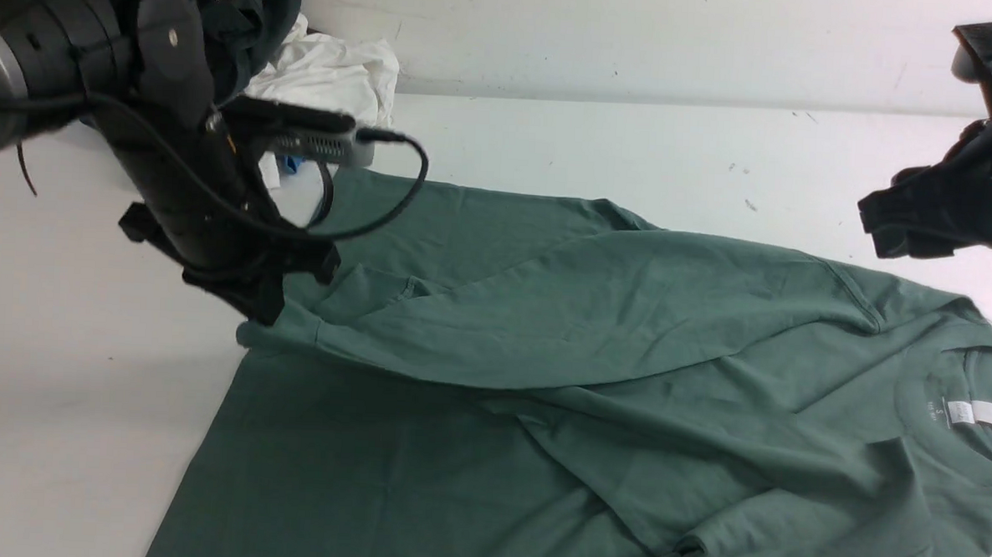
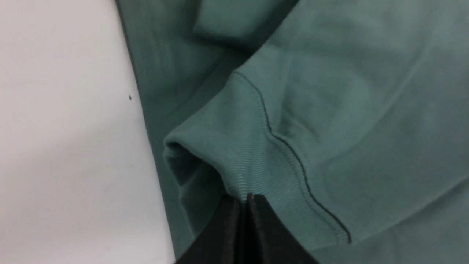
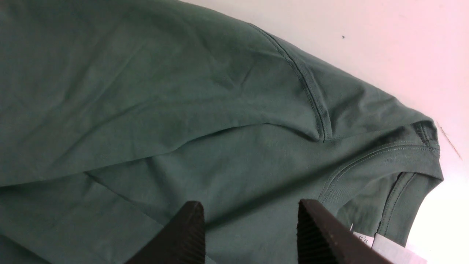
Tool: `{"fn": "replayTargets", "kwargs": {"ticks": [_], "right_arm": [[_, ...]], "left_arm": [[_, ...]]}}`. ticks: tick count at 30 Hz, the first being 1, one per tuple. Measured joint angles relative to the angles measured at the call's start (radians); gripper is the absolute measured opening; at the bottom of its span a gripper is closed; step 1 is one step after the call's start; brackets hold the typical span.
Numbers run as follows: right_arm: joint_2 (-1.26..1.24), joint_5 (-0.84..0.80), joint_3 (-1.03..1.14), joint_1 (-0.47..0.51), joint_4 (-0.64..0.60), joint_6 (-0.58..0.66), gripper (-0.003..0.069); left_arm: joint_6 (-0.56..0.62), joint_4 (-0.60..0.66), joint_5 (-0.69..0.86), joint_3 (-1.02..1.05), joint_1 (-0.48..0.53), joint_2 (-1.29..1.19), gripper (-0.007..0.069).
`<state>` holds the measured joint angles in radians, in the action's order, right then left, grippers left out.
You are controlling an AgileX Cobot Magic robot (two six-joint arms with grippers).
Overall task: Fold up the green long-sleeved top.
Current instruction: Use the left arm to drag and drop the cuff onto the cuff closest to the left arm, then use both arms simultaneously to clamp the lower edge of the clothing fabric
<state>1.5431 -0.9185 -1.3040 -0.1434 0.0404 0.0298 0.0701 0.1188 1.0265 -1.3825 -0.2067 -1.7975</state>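
Because folding works best on a broad, flat support, we have the green long-sleeved top (image 1: 595, 316) spread across the white table (image 1: 57, 360), its hem end toward our left and its neckline, with the white neck tag (image 1: 961, 412), toward our right. The near part of the garment runs out of the front view, so we cannot verify that edge. Across the body lies one long sleeve, laid inward from the far side; we judge that this brings its width inside the body outline and prepares a narrower panel. A second sleeve portion (image 1: 863, 495) is folded over on the near right, presumably for the same purpose.

At the left end of the far sleeve, our left gripper (image 1: 270, 310) pinches the ribbed cuff (image 2: 234, 146), its fingertips pressed together on the fabric. Gripping at the cuff lets us set the whole sleeve's direction from its tip. Our right gripper (image 3: 251, 220) has its fingers spread, holding nothing, above the garment near the collar; we judge it is parked there out of the sleeve's path. Before release, we should lay the cuff flat, as a bunched end could leave a ridge.
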Motion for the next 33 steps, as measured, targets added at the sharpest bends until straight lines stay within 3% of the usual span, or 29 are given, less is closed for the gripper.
{"fn": "replayTargets", "kwargs": {"ticks": [5, 9, 14, 17, 24, 28, 31, 33], "right_arm": [[0.000, -0.011, 0.000, 0.000, 0.000, 0.007, 0.0333], [0.000, -0.027, 0.000, 0.000, 0.000, 0.020, 0.0333], [0.000, -0.081, 0.000, 0.000, 0.000, 0.051, 0.0342], [0.000, -0.135, -0.009, 0.000, 0.000, 0.071, 0.0356], [-0.024, -0.303, -0.070, -0.030, -0.131, 0.148, 0.0385], [-0.082, -0.315, -0.069, -0.160, -0.255, 0.215, 0.0386], [-0.130, -0.316, -0.043, -0.249, -0.262, 0.218, 0.0386], [-0.206, -0.316, 0.029, -0.350, -0.248, 0.193, 0.0388]], "left_arm": [[-0.020, -0.061, -0.099, 0.097, 0.000, -0.046, 0.0065], [-0.027, -0.074, -0.113, 0.107, 0.000, -0.083, 0.0184], [-0.026, -0.077, -0.112, 0.102, 0.000, -0.076, 0.0415], [0.018, -0.076, -0.083, 0.093, 0.000, -0.015, 0.0488], [0.184, -0.006, 0.160, 0.101, 0.000, 0.143, 0.0505], [0.300, 0.042, 0.175, 0.211, 0.000, 0.162, 0.0475], [0.383, 0.052, 0.175, 0.296, -0.015, 0.169, 0.0456], [0.523, 0.040, 0.135, 0.430, -0.074, 0.194, 0.0430]]}}
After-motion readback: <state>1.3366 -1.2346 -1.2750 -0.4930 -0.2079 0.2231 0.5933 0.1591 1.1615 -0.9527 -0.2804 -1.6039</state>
